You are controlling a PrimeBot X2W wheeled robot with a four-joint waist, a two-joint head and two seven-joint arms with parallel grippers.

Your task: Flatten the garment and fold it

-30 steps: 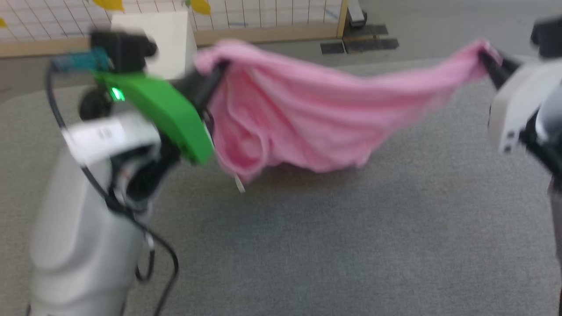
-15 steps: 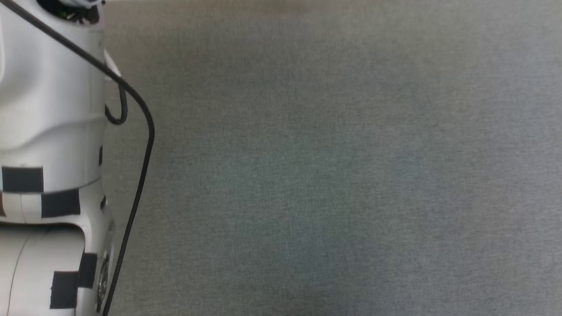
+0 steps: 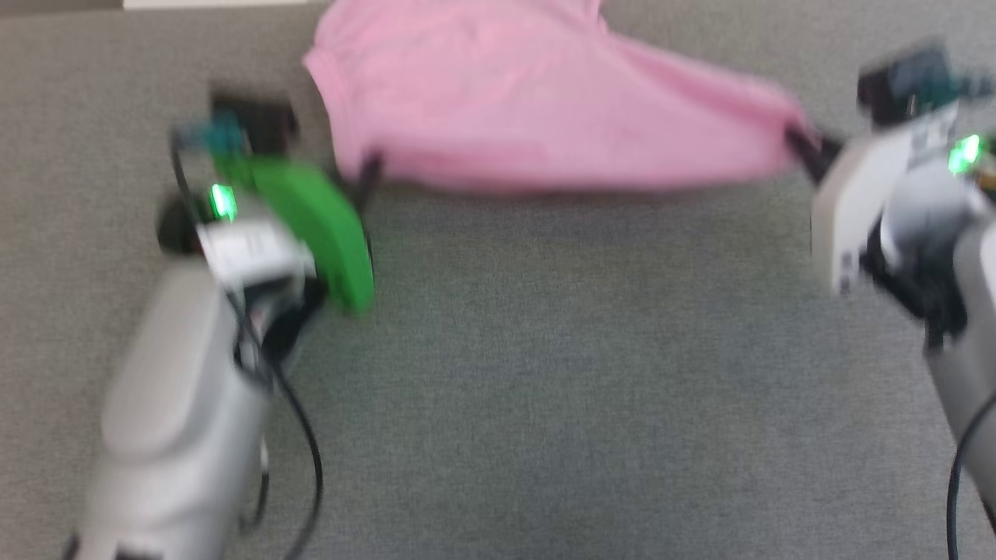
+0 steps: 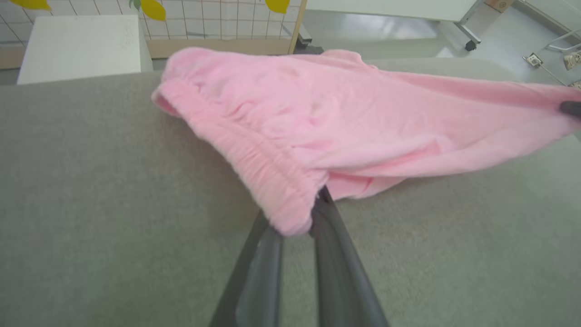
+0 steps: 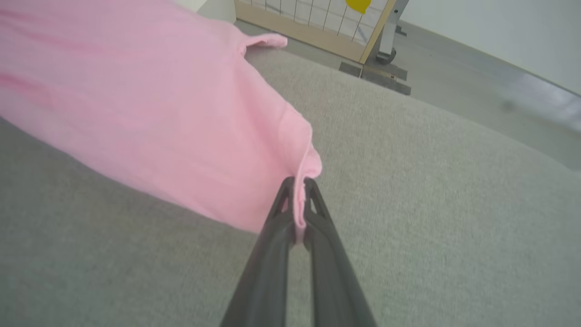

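The pink garment (image 3: 537,109) is stretched between my two grippers over the grey surface (image 3: 545,373), its far part lying on that surface. My left gripper (image 3: 369,167) is shut on the gathered elastic edge (image 4: 268,181) at the garment's near left corner. My right gripper (image 3: 801,148) is shut on a thin fold of the cloth (image 5: 299,200) at the right corner. In the left wrist view the garment (image 4: 345,127) sags slightly between the two holds, and the tip of the right gripper's finger (image 4: 571,108) shows at its far end.
Beyond the grey surface stand a white box (image 4: 79,47) and a wire-grid panel with a wooden frame (image 4: 218,27). A wheeled stand (image 4: 472,27) and bare floor lie farther right. A cable (image 3: 303,435) hangs from my left forearm.
The head camera has swung down and back. The garment, hanging bunched in the air a second ago, is now lowered and pulled wider between the grippers, its far part resting on the surface.
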